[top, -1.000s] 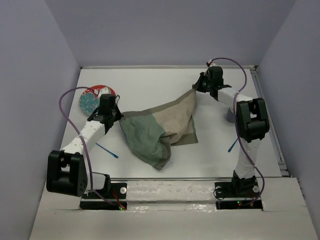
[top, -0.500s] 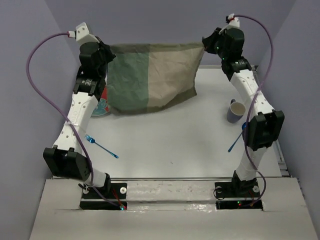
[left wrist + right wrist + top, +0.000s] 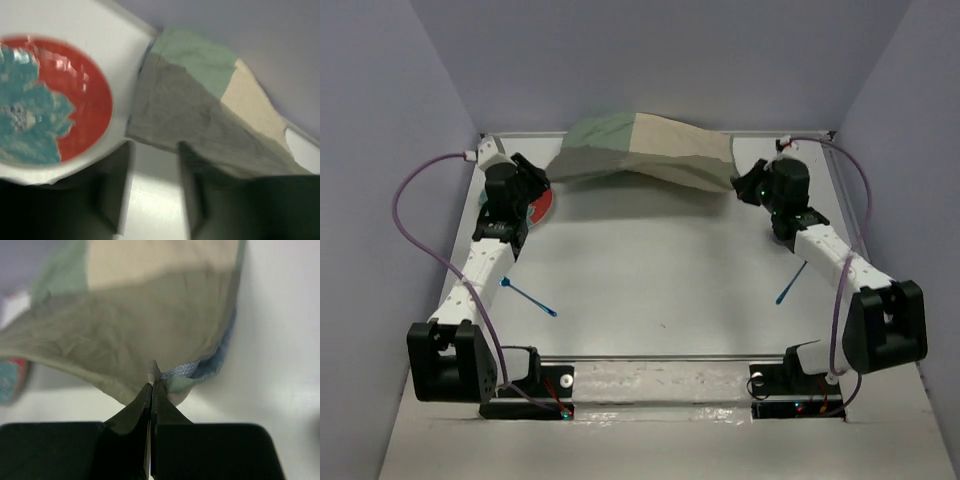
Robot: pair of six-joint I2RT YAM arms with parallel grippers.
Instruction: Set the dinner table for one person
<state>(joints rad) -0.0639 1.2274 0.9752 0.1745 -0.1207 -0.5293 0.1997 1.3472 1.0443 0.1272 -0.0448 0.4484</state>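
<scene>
From above: shows the dinner table [image 3: 660, 270] white and flat under both arms. Shows the cloth mat [image 3: 640, 155] along its far edge, billowing up in the middle, between the left gripper [image 3: 538, 183] and the right gripper [image 3: 740, 187]. Finds the right gripper at the mat's right corner, above the table's far right part. Finds the left gripper just beside the mat's left end, over a red and teal plate [image 3: 542, 205]; cannot tell contact from here.

From the left wrist: shows fingers [image 3: 117, 190] spread apart, holding nothing, bare table between them, the mat just ahead.

From the right wrist: shows jaws pressed together, pinching the mat's lower edge, white table below and to the right.
</scene>
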